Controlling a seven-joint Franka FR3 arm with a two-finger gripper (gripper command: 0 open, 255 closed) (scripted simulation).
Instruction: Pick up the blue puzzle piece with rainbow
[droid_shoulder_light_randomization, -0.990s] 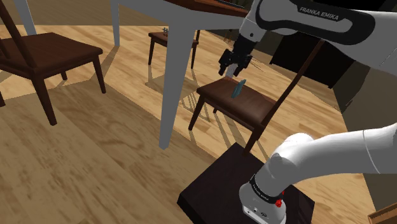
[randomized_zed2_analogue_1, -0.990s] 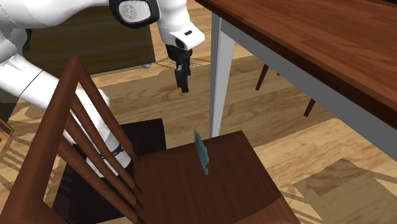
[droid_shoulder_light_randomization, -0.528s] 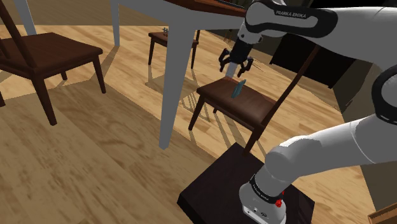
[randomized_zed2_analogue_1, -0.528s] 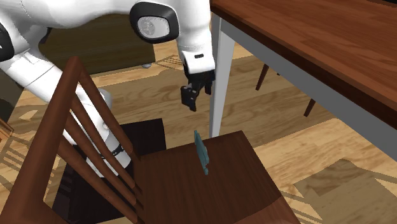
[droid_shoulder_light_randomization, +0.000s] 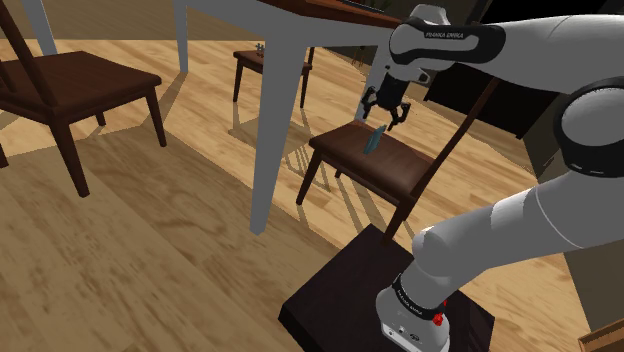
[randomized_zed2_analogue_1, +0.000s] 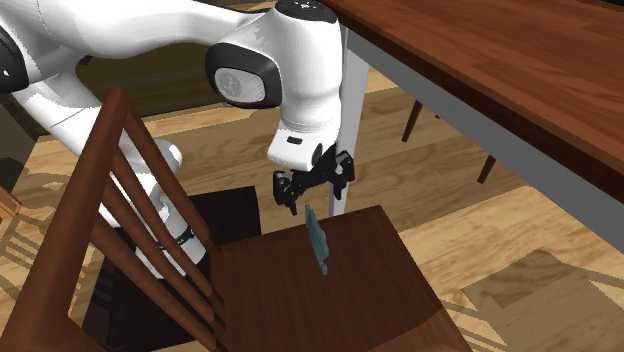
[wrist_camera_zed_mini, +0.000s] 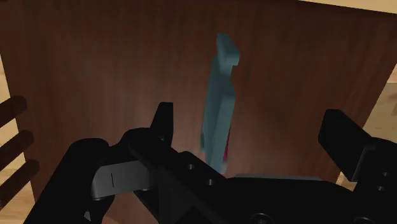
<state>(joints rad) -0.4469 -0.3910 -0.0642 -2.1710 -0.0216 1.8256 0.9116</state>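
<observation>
Pincer (randomized_zed2_analogue_1: 312, 190) spread just above blue puzzle piece (randomized_zed2_analogue_1: 318, 240), which stands on edge on chair seat (randomized_zed2_analogue_1: 330, 300). Not gripped; descent, pinch and lift look left.

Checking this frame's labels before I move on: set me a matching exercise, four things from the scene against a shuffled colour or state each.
Things:
1. gripper
2. puzzle piece
3. chair seat
4. table leg

Colour or state:
A. pale grey
B. teal-blue, standing on edge
C. open, fingers apart
D. dark brown wood

Pairs: 1-C, 2-B, 3-D, 4-A
</observation>
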